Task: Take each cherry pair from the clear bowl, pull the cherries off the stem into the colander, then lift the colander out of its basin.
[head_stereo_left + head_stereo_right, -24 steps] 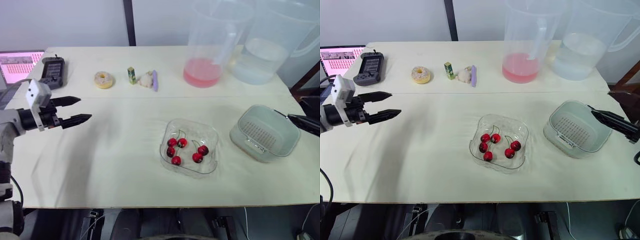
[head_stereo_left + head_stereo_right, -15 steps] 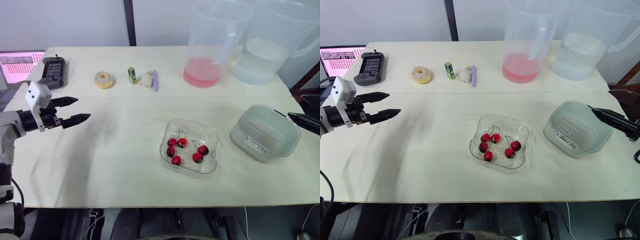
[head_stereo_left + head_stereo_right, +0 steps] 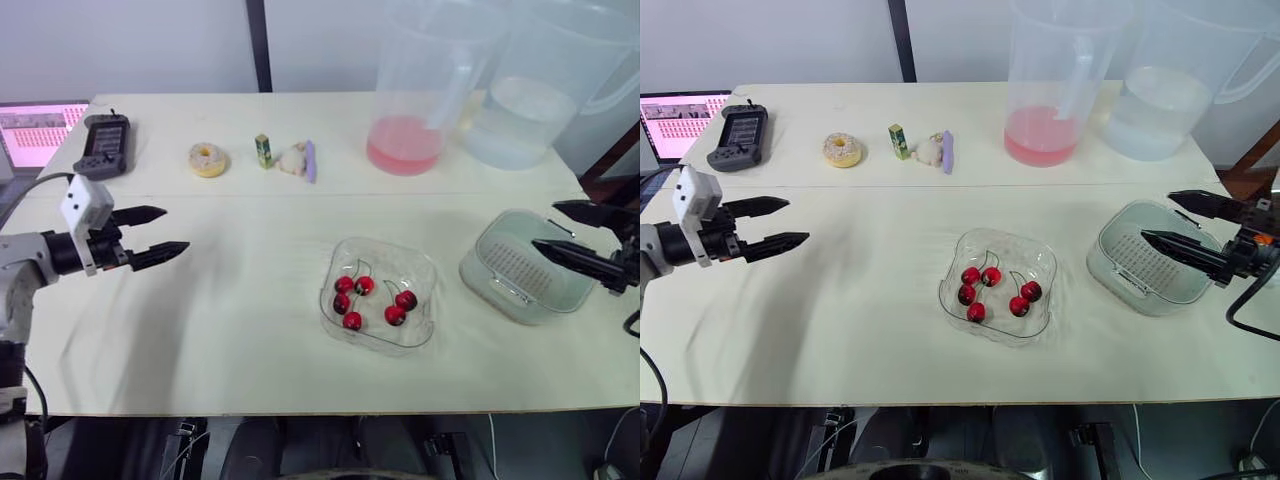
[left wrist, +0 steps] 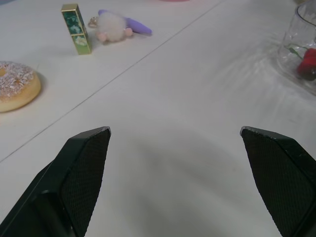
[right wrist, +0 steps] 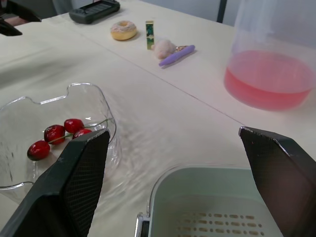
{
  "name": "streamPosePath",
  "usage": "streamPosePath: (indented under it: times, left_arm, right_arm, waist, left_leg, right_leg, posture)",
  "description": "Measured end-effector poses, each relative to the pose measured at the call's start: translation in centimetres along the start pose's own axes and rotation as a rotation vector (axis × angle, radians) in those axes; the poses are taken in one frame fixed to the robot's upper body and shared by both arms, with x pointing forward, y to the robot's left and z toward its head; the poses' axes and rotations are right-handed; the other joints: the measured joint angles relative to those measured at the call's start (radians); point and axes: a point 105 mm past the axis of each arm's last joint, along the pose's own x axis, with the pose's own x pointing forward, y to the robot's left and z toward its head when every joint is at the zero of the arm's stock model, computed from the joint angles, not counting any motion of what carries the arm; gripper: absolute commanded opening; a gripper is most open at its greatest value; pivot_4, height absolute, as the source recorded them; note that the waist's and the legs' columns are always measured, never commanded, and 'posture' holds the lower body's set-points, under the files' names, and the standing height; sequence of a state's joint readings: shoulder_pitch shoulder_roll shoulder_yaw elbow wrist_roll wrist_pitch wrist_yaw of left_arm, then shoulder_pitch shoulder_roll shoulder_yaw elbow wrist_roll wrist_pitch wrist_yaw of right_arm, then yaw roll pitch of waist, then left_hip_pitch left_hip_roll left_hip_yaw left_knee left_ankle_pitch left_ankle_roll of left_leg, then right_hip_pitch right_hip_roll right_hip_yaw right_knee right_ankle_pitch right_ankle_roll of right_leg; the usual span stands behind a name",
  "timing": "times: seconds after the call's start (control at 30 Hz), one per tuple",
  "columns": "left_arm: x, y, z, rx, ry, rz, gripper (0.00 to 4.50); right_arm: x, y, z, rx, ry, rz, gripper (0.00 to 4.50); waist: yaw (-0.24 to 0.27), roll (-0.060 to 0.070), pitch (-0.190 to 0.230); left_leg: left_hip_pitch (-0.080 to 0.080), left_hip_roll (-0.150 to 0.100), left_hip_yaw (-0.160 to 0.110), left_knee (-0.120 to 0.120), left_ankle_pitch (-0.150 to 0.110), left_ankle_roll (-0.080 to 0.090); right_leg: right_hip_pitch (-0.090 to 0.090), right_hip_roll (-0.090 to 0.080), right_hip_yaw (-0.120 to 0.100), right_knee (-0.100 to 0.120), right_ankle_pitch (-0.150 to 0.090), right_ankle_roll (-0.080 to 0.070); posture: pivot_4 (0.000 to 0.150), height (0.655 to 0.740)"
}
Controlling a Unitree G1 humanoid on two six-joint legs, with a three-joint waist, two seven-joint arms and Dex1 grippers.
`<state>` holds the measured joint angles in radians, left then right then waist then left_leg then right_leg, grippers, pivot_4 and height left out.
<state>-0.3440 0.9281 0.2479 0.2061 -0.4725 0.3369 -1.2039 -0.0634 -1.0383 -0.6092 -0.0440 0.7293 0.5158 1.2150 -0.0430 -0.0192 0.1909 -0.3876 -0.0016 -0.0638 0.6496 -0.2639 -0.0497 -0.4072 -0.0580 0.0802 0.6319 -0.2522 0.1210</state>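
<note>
A pale cream table [image 3: 870, 330] with a smooth matte top fills most of the frame. Just right of centre sits the clear bowl [image 3: 997, 250], a glossy plastic square with rounded corners and a wavy rim. In it lie six round, shiny red cherries [image 3: 991, 276], four clustered at its left side and two at its right, with thin green stems arching toward the top of the frame. At centre right is the colander [image 3: 1120, 250], a pale grey-green plastic tub shaped as a rounded rectangle, its floor pierced with rows of small holes. It sits turned at an angle to the table edge, nested in its basin. The right gripper [image 3: 1156, 216] hovers over the colander with its black tapered fingers spread apart, pointing toward the left of the frame and holding nothing. At centre left the left gripper [image 3: 797, 221] hangs above bare table, fingers likewise parted and empty, pointing right toward the bowl and well apart from it. Along the top of the frame, from left to right, are a black handheld device [image 3: 739, 136], a sprinkled doughnut [image 3: 842, 149], a small upright green box [image 3: 899, 141], a fluffy toy [image 3: 930, 150], a translucent jug of pink liquid [image 3: 1050, 90] and a second jug of clear water [image 3: 1165, 90].
</note>
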Motion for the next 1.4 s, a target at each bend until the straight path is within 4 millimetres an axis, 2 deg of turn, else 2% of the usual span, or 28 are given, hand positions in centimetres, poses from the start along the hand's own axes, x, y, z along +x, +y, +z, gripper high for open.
streamPosePath:
  times: [0.17,0.33,0.43,0.6,0.7,0.8,0.97,1.13,1.17,1.27,1.4]
  left_arm:
    - [0.1,-0.3,0.0,-0.002,0.001,-0.006,4.43]
    - [0.5,-1.1,0.8,-0.061,-0.014,-0.075,4.43]
    - [1.7,-3.1,2.6,-0.031,-0.029,-0.189,4.43]
    - [3.9,-7.0,4.3,0.044,-0.065,-0.374,4.43]
    - [4.9,-8.9,4.6,0.076,-0.065,-0.455,4.43]
    - [5.6,-10.0,4.8,0.068,-0.086,-0.501,4.43]
    - [5.9,-10.3,4.7,0.065,-0.090,-0.498,4.43]
    - [6.2,-10.5,4.4,0.046,-0.103,-0.456,4.43]
    - [6.2,-10.7,4.3,0.043,-0.110,-0.453,4.50]
    - [6.0,-11.2,4.4,0.038,-0.122,-0.448,4.50]
    - [5.9,-10.9,4.5,0.037,-0.127,-0.424,4.50]
  right_arm:
    - [0.1,-0.2,-0.3,-0.006,0.008,0.001,4.50]
    - [1.3,-0.3,1.0,0.042,0.027,-0.011,4.50]
    - [2.8,2.3,2.3,-0.006,0.135,0.082,4.50]
    - [6.1,7.6,3.6,-0.175,0.245,0.269,4.50]
    - [7.4,9.7,4.2,-0.211,0.299,0.376,4.50]
    - [8.9,10.8,4.6,-0.224,0.321,0.429,4.50]
    - [13.0,12.7,3.6,-0.223,0.391,0.442,4.50]
    - [15.4,13.6,1.3,-0.223,0.510,0.423,4.50]
    - [15.8,13.5,0.7,-0.219,0.524,0.406,3.92]
    - [16.2,13.1,-2.0,-0.219,0.615,0.358,2.75]
    - [16.1,12.5,-3.9,-0.276,0.679,0.320,2.75]
  waist:
    - [0.000,0.000,0.000]
    - [-0.002,0.000,0.000]
    - [0.000,0.001,0.000]
    - [0.001,0.001,0.000]
    - [-0.002,0.001,0.001]
    - [-0.001,0.001,0.001]
    - [-0.002,0.001,0.001]
    - [0.005,0.000,0.000]
    - [0.005,0.000,0.000]
    - [0.008,0.000,0.000]
    - [0.004,0.000,0.000]
  left_leg:
    - [0.000,0.000,0.000,0.000,0.000,0.000]
    - [0.000,0.000,0.000,0.001,0.000,0.000]
    - [0.000,0.000,-0.001,0.000,0.000,0.000]
    - [-0.002,0.001,-0.001,0.001,0.000,0.000]
    - [-0.001,0.001,0.000,0.001,0.000,0.000]
    - [-0.002,0.001,0.000,0.001,0.000,0.000]
    - [-0.004,0.001,0.000,0.000,0.000,0.000]
    - [-0.006,0.001,-0.002,-0.001,0.000,0.000]
    - [-0.006,0.000,-0.002,-0.001,0.000,0.000]
    - [-0.007,0.000,-0.002,-0.001,0.000,0.000]
    - [-0.006,0.000,-0.003,-0.001,0.000,0.000]
  right_leg:
    - [0.000,0.000,0.000,0.000,0.000,0.000]
    - [0.000,0.000,0.000,0.001,0.000,0.000]
    - [0.000,0.000,0.000,0.001,0.000,0.000]
    - [-0.001,0.000,-0.001,0.000,0.000,0.000]
    - [-0.001,0.000,0.000,0.000,-0.002,-0.004]
    - [-0.002,0.000,0.000,0.000,-0.001,-0.005]
    - [-0.005,0.000,0.000,0.000,0.000,-0.002]
    - [-0.006,0.000,-0.002,0.000,0.001,-0.001]
    - [-0.006,-0.001,-0.002,-0.001,0.001,-0.001]
    - [-0.007,-0.001,-0.003,0.000,0.001,-0.001]
    - [-0.007,-0.001,-0.003,0.000,0.001,-0.001]
  posture:
    - [0.150,0.7400]
    - [0.150,0.7400]
    - [0.150,0.7400]
    - [0.150,0.7400]
    - [0.150,0.7400]
    - [0.150,0.7400]
    - [0.150,0.7400]
    - [0.150,0.7400]
    - [0.150,0.7400]
    - [0.150,0.7400]
    - [0.150,0.7400]
